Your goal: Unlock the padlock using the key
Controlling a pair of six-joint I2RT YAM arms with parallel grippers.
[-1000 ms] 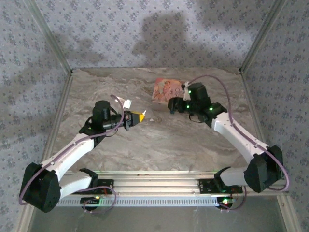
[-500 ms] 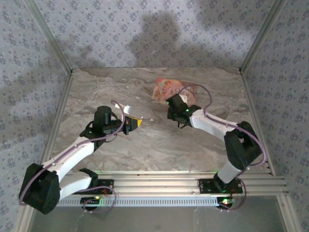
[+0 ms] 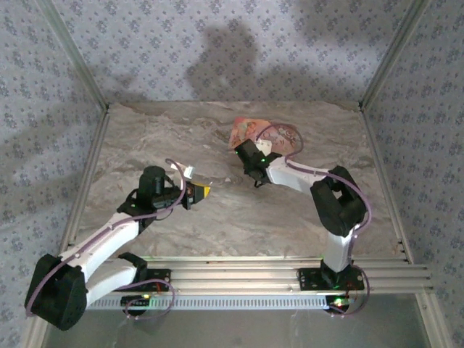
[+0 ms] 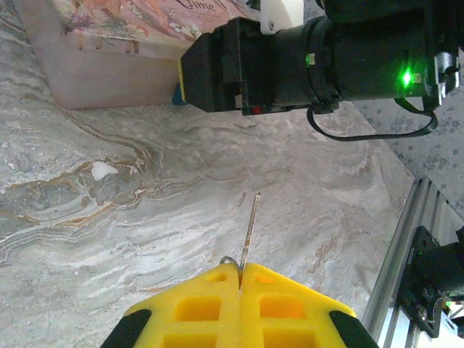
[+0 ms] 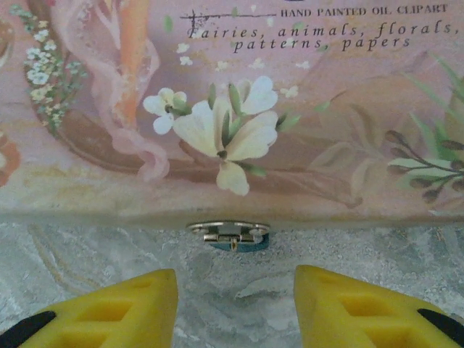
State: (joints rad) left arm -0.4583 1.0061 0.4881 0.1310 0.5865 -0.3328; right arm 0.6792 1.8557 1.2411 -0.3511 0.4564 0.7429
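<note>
The padlock (image 5: 243, 245) is a tiny teal lock hanging under a silver hasp (image 5: 228, 230) on the front edge of the pink box (image 5: 232, 109). My right gripper (image 5: 235, 272) hovers just short of it, open, with the lock centred ahead of the gap and nothing between the yellow pads (image 5: 130, 304). In the left wrist view a sliver of the padlock (image 4: 176, 94) shows between the box (image 4: 109, 65) and the right gripper (image 4: 183, 72). My left gripper (image 4: 239, 279) is shut on the key (image 4: 249, 228), whose thin blade points toward the box. From above, the left gripper (image 3: 205, 191) sits left of the right gripper (image 3: 243, 154).
The pink box (image 3: 250, 130) lies at the back middle of the marble tabletop (image 3: 217, 217). Patterned walls and metal frame posts (image 3: 384, 65) close in the sides. The right arm's cable (image 3: 286, 134) loops over the box. A rail (image 4: 406, 246) runs along the near edge.
The right arm has swung left and lowered its gripper in front of the box, its jaws narrowing somewhat. The left arm, still holding the key, has drawn back slightly toward the near side.
</note>
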